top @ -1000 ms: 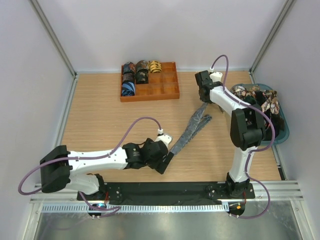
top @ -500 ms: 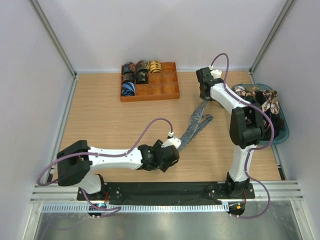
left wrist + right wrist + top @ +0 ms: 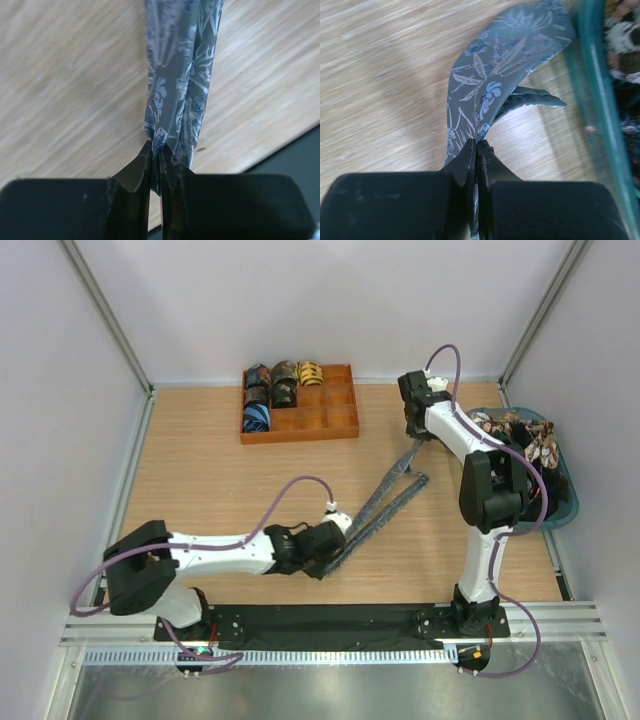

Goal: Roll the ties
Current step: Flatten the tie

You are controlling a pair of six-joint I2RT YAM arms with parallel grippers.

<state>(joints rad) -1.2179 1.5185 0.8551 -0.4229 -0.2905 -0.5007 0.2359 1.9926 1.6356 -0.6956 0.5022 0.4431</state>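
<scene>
A grey-blue floral tie stretches diagonally across the table, folded double. Its near end is pinched in my left gripper, and in the left wrist view the tie runs up from the shut left gripper. The far end is held by my right gripper; the right wrist view shows the tie fanning out from the shut right gripper. Several rolled ties sit in the orange tray. More loose ties are heaped in the teal bin.
The orange compartment tray stands at the back centre-left. The teal bin sits by the right wall; its rim shows close beside the right gripper. Purple cables loop over both arms. A black strip borders the table's near edge.
My left gripper has closed on the tie's near end and shifted slightly left. The right gripper moved a little right and back, pulling the tie straighter.
</scene>
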